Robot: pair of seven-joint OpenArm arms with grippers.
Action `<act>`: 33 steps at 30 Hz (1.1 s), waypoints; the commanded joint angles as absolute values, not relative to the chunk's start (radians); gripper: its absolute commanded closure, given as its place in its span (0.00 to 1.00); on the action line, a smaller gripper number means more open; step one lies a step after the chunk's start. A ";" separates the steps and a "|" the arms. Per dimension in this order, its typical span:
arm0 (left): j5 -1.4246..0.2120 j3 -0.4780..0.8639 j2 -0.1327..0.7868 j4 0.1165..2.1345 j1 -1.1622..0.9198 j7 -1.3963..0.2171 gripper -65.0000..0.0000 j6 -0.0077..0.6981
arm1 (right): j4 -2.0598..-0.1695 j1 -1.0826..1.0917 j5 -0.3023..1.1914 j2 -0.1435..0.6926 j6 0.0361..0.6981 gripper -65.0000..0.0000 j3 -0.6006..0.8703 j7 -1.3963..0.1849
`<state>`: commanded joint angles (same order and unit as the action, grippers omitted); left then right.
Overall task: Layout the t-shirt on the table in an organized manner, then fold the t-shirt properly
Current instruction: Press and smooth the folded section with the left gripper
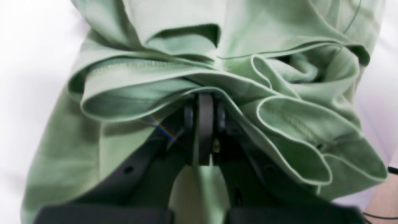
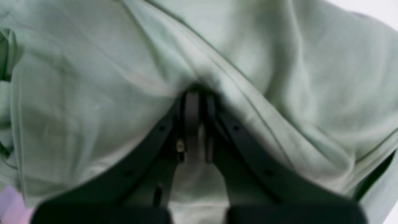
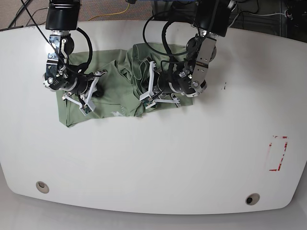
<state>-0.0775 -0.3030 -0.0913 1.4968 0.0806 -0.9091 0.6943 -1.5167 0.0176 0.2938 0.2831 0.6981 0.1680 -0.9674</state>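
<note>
The pale green t-shirt [image 3: 112, 88] lies crumpled on the far left part of the white table [image 3: 168, 158], bunched into folds toward its right side. My left gripper [image 1: 205, 101] is shut on a hemmed fold of the t-shirt [image 1: 174, 77], with a thin strip of cloth running between its fingers. In the base view the left gripper [image 3: 145, 94] is at the bunched right part of the shirt. My right gripper [image 2: 195, 96] is shut on a pinch of smoother t-shirt [image 2: 93, 93] fabric. In the base view the right gripper [image 3: 94, 89] sits over the shirt's left half.
A red tape rectangle [image 3: 277, 153] marks the table's right side. Two round grommet holes [image 3: 42, 186] [image 3: 252, 198] sit near the front edge. Black cables [image 3: 163, 28] hang from the arms over the back of the table.
</note>
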 joint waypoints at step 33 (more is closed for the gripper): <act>-0.076 -0.348 -0.064 1.492 0.185 -0.906 1.00 0.697 | -1.517 0.033 0.289 0.286 0.698 0.96 0.165 -0.970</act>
<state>-0.0760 -0.3475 -0.0637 1.4922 0.1849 -0.9060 0.6974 -1.5167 0.0330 0.2892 0.2862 0.6981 0.1649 -0.9705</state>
